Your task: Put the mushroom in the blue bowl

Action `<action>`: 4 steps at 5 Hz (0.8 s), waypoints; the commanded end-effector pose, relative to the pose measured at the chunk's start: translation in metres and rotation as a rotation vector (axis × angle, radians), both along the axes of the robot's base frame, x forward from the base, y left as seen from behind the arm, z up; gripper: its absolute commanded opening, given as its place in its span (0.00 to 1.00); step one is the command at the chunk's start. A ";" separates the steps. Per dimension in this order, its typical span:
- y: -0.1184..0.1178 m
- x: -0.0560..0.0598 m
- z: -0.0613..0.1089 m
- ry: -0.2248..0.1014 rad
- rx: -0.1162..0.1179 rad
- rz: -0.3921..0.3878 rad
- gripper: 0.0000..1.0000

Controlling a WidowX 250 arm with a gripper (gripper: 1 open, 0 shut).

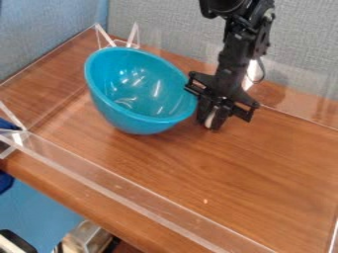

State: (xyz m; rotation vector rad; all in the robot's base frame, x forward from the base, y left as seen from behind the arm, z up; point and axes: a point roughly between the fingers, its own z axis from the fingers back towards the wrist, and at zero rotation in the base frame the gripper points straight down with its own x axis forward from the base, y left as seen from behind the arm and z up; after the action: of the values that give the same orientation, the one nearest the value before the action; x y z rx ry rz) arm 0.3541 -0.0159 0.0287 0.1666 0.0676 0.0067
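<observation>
The blue bowl [132,89] sits on the wooden table [199,173] left of centre, tilted so that its glossy inside faces up and toward the camera. My gripper [219,117] hangs from the black arm straight down at the bowl's right rim, its dark fingers close together just above the tabletop, touching or almost touching the bowl's outer wall. I can make out something small and pale between the fingers. It may be the mushroom; neither the bowl's visible inside nor the table around it shows it.
A low clear acrylic wall [132,183] runs along the table's front and sides. A clear plastic triangular stand [119,42] is at the back left corner. Bare wood stretches across the front and right of the table.
</observation>
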 end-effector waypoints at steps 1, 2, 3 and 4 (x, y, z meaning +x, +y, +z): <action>-0.001 0.007 0.026 -0.044 -0.021 0.067 0.00; -0.006 0.005 0.035 -0.030 -0.035 0.121 0.00; -0.011 0.009 0.046 -0.013 -0.050 0.105 0.00; -0.017 0.009 0.056 0.010 -0.063 0.073 0.00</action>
State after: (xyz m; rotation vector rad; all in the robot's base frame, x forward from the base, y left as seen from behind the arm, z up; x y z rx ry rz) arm 0.3540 -0.0287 0.0593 0.1119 0.1641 0.0848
